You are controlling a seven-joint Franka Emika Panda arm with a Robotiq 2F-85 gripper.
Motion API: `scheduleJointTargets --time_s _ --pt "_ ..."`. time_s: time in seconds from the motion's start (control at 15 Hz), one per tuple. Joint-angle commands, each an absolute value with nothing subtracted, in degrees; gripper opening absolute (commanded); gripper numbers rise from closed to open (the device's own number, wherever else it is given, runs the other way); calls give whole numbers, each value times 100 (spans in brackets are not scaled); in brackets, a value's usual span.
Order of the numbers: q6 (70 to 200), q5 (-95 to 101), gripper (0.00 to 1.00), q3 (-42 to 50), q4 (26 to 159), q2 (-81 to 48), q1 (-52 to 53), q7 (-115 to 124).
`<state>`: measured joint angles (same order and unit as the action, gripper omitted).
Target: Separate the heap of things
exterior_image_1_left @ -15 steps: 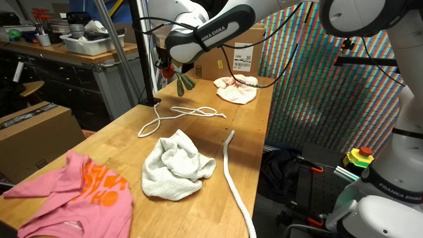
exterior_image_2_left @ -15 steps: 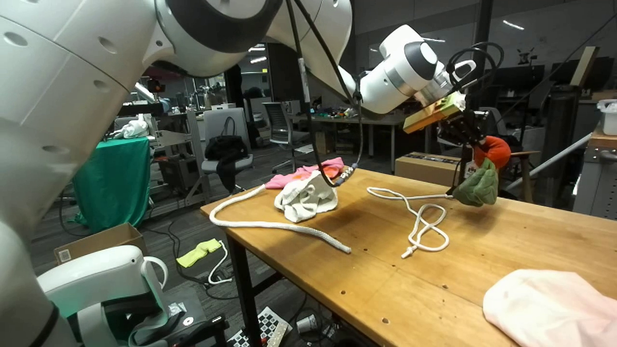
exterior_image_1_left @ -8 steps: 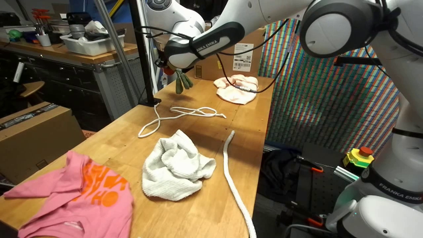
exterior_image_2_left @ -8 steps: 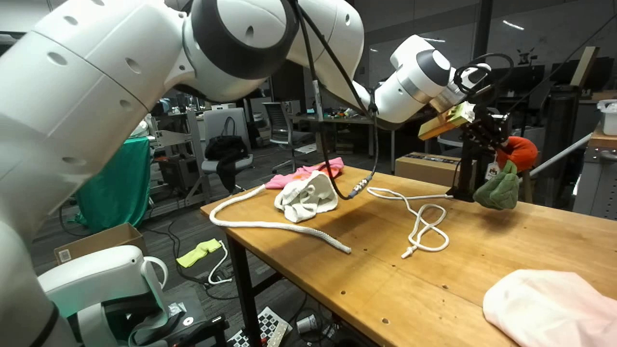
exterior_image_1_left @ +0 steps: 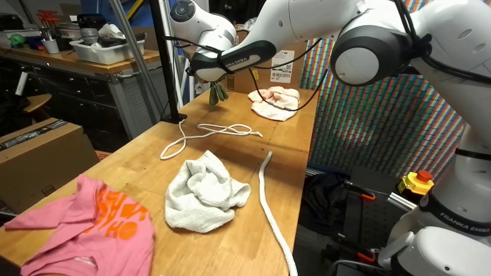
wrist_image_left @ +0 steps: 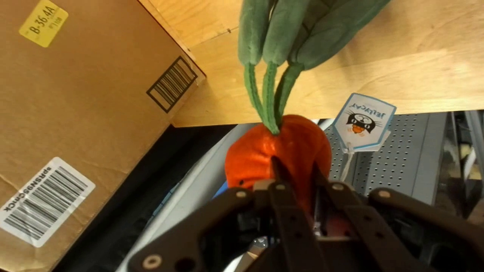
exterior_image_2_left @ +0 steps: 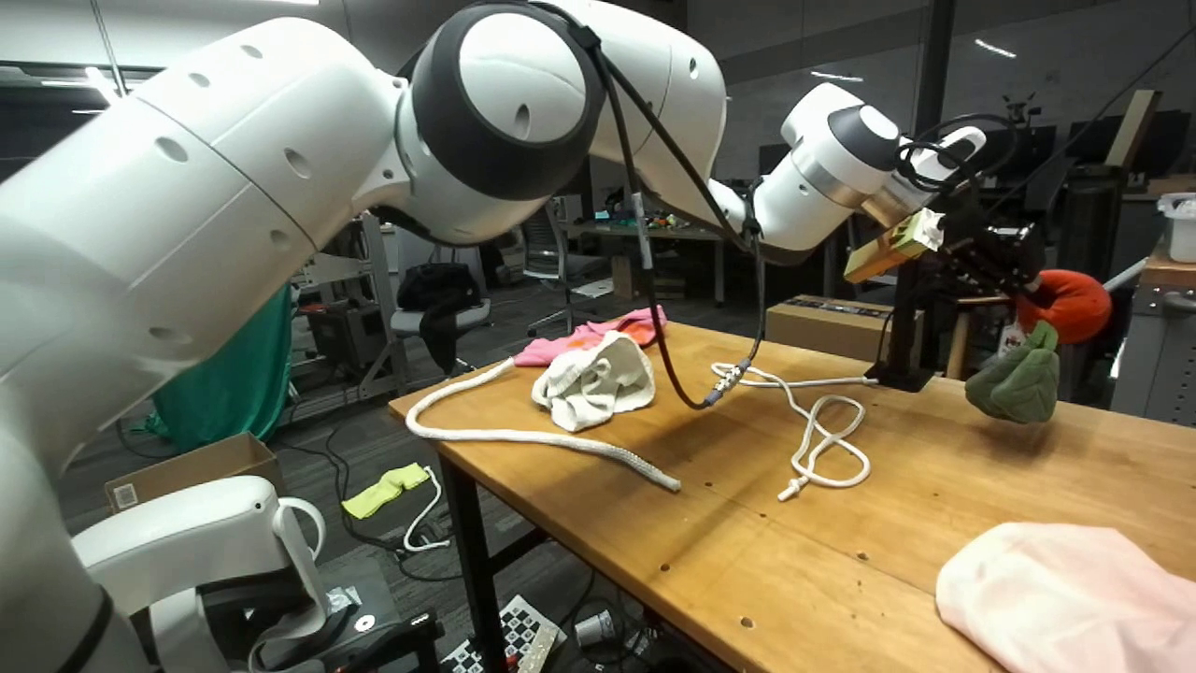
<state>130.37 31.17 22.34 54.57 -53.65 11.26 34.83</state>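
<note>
My gripper (wrist_image_left: 294, 162) is shut on the orange body of a plush toy (wrist_image_left: 249, 155) with green leaves. It holds the toy over the table's far edge, leaves hanging low above the wood. In an exterior view the toy (exterior_image_2_left: 1074, 304) shows fully; in an exterior view only its leaves (exterior_image_1_left: 218, 94) show, the body hidden behind the arm. On the table lie a crumpled white cloth (exterior_image_1_left: 207, 191), a pink garment with orange letters (exterior_image_1_left: 96, 226), a thick white rope (exterior_image_1_left: 273, 220), a thin white cord (exterior_image_2_left: 846, 484) and a pale pink cloth (exterior_image_2_left: 1065, 589).
A large cardboard box (exterior_image_1_left: 284, 71) stands at the table's end and looms close in the wrist view (wrist_image_left: 83, 94). A black post (exterior_image_2_left: 904, 346) rises from the table edge near the toy. A cable (exterior_image_2_left: 696, 404) hangs from the arm above the table.
My gripper and the held toy have moved rightward in an exterior view, past the black post. The toy's orange body has gone behind the arm in an exterior view. Table items have not moved.
</note>
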Motion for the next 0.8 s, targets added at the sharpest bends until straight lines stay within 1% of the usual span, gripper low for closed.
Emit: scheduleJointTargets --time_s 0.0,0.13,0.47,0.73 --pt "12614 3118 47 2305 4834 -5660 1032 3633" --pt "12454 3119 64 2280 4760 -5672 1010 3641" --pt "12212 3091 99 2177 4753 -5606 1012 3594" --pt "12274 3034 100 1928 5284 -5149 1143 3314"
